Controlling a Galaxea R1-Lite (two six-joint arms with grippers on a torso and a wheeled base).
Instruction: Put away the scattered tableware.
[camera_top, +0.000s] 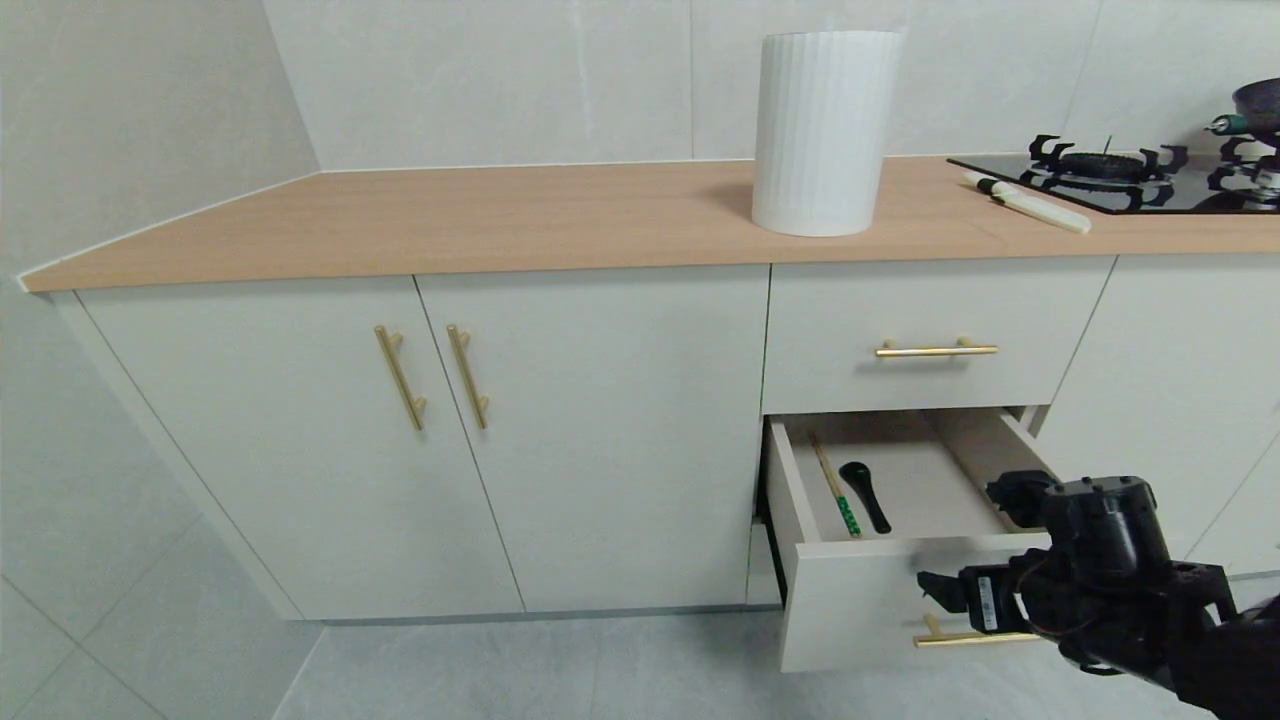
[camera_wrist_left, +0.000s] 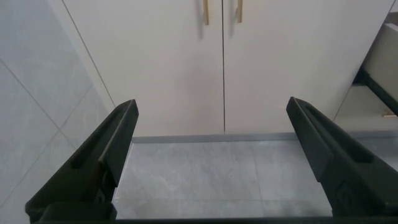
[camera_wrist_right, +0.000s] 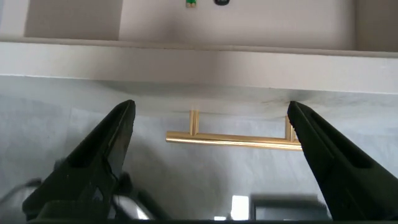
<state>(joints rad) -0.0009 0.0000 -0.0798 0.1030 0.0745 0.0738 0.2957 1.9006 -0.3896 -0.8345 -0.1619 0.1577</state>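
The right arm comes in low and roughly level, its right pincer facing the front panel of the pulled-out drawer with its two fingers spread wide and nothing between them. The drawer's brass handle lies just ahead of the fingertips, spanning most of the gap between them, and is not clasped. Past the front panel, inside the drawer and farther from the pincer, lie the chopsticks (their near ends patterned green) and, just beside them on the side nearer the pincer's arm, a black spoon, both pointing lengthwise toward the pincer. High above it, on the countertop, a pale utensil rests near a white ribbed container. The left pincer is held low and also gapes wide, holding nothing, and faces the closed cupboard doors and the tiled floor.
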